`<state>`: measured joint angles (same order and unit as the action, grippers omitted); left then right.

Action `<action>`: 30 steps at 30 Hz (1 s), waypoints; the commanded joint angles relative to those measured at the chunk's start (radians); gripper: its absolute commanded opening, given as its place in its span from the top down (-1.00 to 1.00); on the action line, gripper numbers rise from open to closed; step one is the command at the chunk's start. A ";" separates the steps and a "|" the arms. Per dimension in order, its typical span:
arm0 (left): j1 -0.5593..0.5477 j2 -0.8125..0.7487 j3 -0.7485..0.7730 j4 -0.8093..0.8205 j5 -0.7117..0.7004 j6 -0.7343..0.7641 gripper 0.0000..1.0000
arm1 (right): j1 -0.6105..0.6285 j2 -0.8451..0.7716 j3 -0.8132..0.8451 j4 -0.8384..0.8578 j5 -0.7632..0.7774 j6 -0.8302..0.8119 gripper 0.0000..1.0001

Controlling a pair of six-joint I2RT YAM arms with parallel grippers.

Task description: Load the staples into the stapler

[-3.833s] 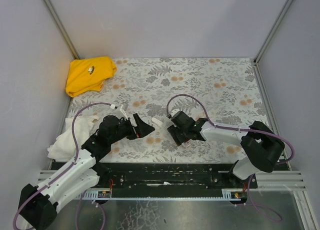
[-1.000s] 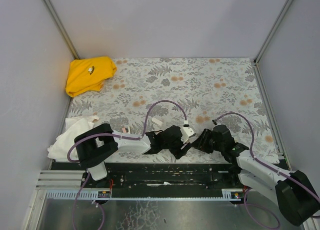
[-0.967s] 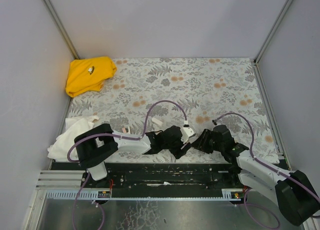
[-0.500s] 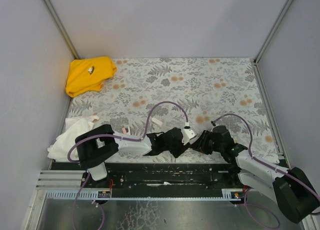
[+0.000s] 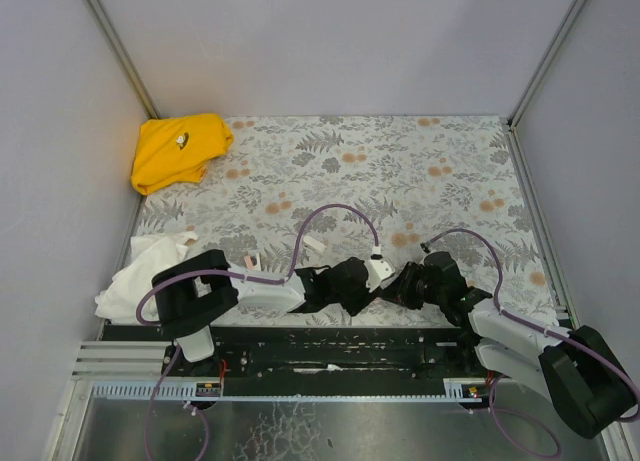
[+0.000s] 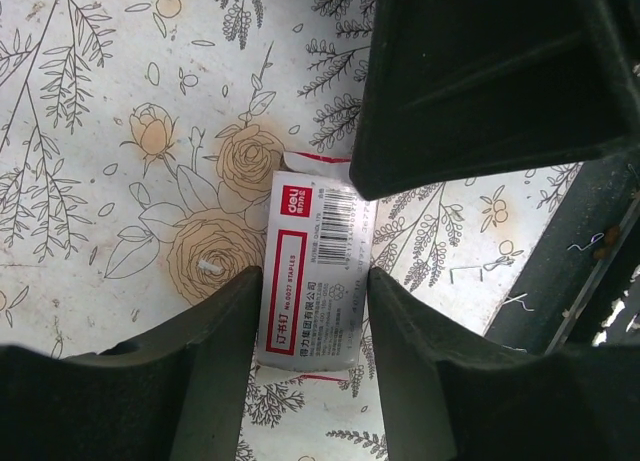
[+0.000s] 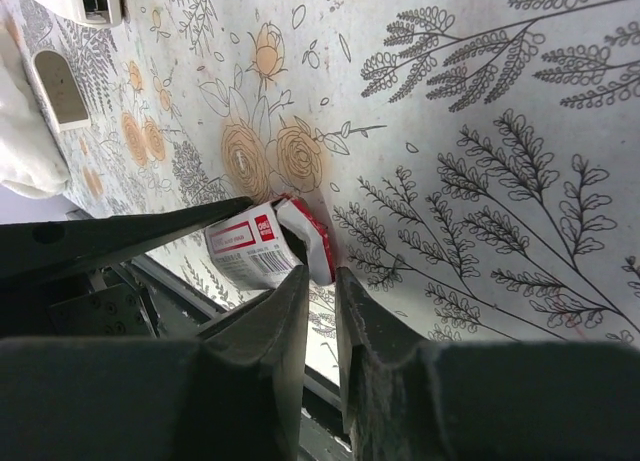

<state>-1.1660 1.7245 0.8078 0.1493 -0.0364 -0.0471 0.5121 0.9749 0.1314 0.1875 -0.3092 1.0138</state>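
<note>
Staple box [image 6: 315, 281]: flat, white label, red border, barcode, red end flap ajar.

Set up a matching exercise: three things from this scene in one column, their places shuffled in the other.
Things:
1. yellow cloth
2. white cloth
3. staple box

Places:
A. between the fingers of the left gripper
B. far left corner of the table
C. near left edge of the table

Pairs: 1-B, 2-C, 3-A

Tight near centre, open beyond
Blocked by left pincer [image 6: 312, 276] and right pincer [image 7: 322, 271] flanking staple box [image 7: 250, 251]; hemmed leftward by white cloth [image 5: 135, 276], yellow cloth [image 5: 178, 149]; passable across far, right surface [image 5: 440, 171].
</note>
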 commanded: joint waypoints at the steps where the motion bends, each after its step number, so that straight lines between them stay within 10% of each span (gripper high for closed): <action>1: -0.018 0.047 0.010 -0.074 -0.024 0.029 0.07 | -0.005 0.002 -0.001 0.060 -0.024 0.014 0.58; 11: -0.027 0.056 0.003 -0.086 -0.055 0.035 0.27 | -0.011 -0.031 0.011 0.012 0.029 0.004 1.00; 30: -0.027 0.042 -0.007 -0.100 -0.079 0.035 0.26 | -0.084 -0.136 0.035 -0.156 0.121 -0.058 1.00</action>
<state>-1.1851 1.7382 0.8242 0.1463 -0.0803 -0.0391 0.4435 0.8589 0.1310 0.0540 -0.2298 0.9791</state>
